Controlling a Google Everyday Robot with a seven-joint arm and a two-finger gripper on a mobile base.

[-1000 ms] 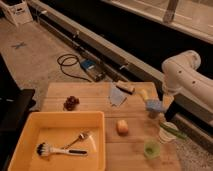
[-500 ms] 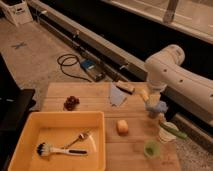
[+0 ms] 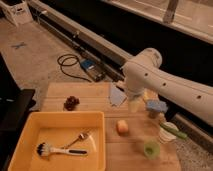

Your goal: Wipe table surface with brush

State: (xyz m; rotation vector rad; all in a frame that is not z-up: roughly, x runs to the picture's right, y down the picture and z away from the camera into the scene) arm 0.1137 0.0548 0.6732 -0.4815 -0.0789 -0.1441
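The brush (image 3: 59, 150), with a dark bristle head and a white handle, lies inside the yellow tray (image 3: 65, 116) at the front left of the wooden table (image 3: 90, 91). A fork (image 3: 80, 137) lies beside it in the tray. My white arm (image 3: 155, 80) reaches in from the right over the back middle of the table. My gripper (image 3: 133, 104) hangs below the arm's end, just right of a blue cloth (image 3: 117, 95), well away from the brush.
Dark grapes (image 3: 71, 102) lie behind the tray. An orange fruit (image 3: 122, 127), a green cup (image 3: 151, 148), a blue sponge (image 3: 156, 106) and a white bowl with a green item (image 3: 170, 133) sit on the right. A cable and blue box (image 3: 89, 67) lie on the floor behind.
My arm has swung left from the table's right edge toward the back middle, bringing the gripper over by the blue cloth. The brush and other objects have not moved.
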